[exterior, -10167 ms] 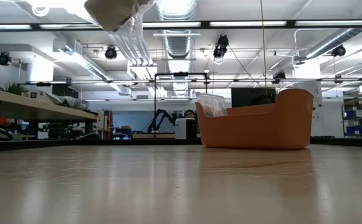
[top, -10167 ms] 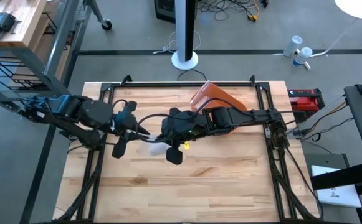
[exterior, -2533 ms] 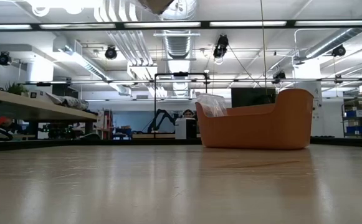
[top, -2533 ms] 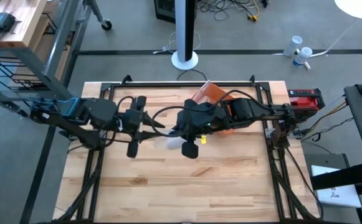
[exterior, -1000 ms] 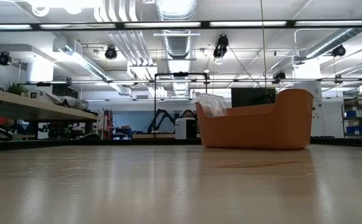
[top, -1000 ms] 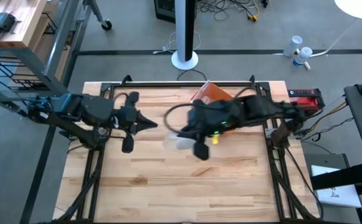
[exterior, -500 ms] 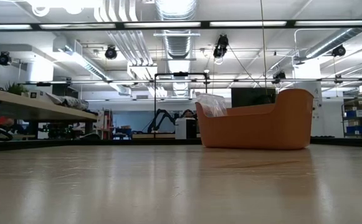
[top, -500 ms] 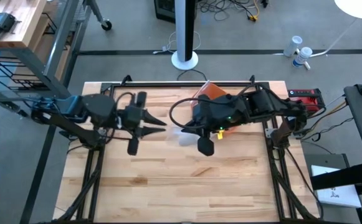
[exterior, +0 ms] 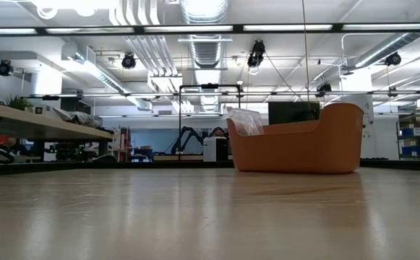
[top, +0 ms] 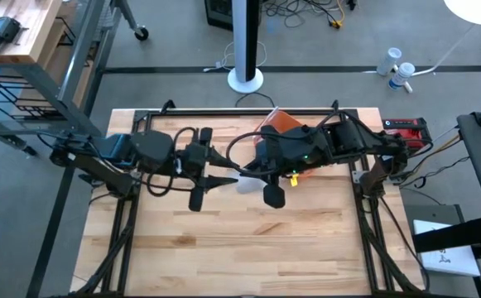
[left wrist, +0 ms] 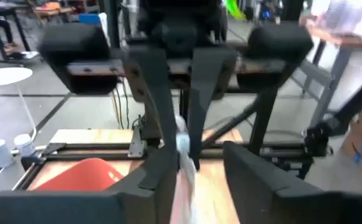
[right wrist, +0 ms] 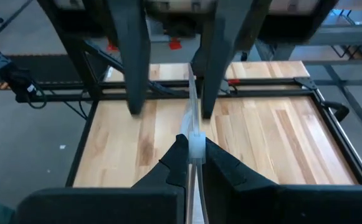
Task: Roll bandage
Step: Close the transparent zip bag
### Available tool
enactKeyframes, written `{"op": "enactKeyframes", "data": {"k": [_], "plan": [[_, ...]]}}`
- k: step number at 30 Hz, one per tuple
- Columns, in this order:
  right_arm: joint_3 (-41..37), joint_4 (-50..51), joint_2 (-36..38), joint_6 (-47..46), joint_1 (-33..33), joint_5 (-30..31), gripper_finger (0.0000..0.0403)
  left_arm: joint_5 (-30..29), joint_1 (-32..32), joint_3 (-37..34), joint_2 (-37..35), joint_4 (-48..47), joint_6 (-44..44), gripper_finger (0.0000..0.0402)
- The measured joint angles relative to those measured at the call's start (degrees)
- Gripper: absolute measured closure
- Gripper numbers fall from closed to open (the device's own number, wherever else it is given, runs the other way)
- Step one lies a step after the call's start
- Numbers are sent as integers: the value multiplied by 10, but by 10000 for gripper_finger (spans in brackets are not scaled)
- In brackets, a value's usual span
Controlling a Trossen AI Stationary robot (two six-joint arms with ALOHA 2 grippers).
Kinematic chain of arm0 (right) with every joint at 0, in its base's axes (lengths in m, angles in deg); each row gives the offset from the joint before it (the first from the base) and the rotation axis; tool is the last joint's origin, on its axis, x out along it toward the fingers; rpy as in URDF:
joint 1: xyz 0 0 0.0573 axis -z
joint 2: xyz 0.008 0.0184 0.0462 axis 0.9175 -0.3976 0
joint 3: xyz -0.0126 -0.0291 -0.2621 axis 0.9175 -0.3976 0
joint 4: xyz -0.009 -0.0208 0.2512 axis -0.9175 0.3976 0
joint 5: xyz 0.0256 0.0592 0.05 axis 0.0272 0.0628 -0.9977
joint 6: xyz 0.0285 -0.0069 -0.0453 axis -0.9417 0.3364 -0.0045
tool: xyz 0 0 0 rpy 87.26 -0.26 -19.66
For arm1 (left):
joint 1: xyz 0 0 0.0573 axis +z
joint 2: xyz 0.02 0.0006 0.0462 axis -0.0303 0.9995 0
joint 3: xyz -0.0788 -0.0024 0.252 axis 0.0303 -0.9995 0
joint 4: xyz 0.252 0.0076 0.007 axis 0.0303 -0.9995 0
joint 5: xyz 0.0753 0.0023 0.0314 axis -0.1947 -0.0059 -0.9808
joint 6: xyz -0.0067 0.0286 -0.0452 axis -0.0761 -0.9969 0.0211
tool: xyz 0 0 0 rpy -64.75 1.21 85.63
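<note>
While the right gripper (right wrist: 191,163) stays shut tight on the thin white strip of bandage (right wrist: 194,140) near the middle of the high view, the left gripper (top: 223,177) has moved in from the left and opened up, with one dark finger on each side of the strip. This looks like the left one letting go to take a new hold for the next turn. The bandage hangs in the air above the light wooden table (top: 306,240), flat and see-through, not yet a neat roll.
</note>
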State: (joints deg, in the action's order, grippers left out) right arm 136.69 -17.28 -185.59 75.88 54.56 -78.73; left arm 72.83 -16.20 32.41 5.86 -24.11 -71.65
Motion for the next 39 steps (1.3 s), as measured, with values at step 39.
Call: {"op": "enactKeyframes", "data": {"k": [39], "plan": [[0, 77, 26, -89, -4, -96, 384, -31, 0, 1, -116, -218, -11, 401]]}}
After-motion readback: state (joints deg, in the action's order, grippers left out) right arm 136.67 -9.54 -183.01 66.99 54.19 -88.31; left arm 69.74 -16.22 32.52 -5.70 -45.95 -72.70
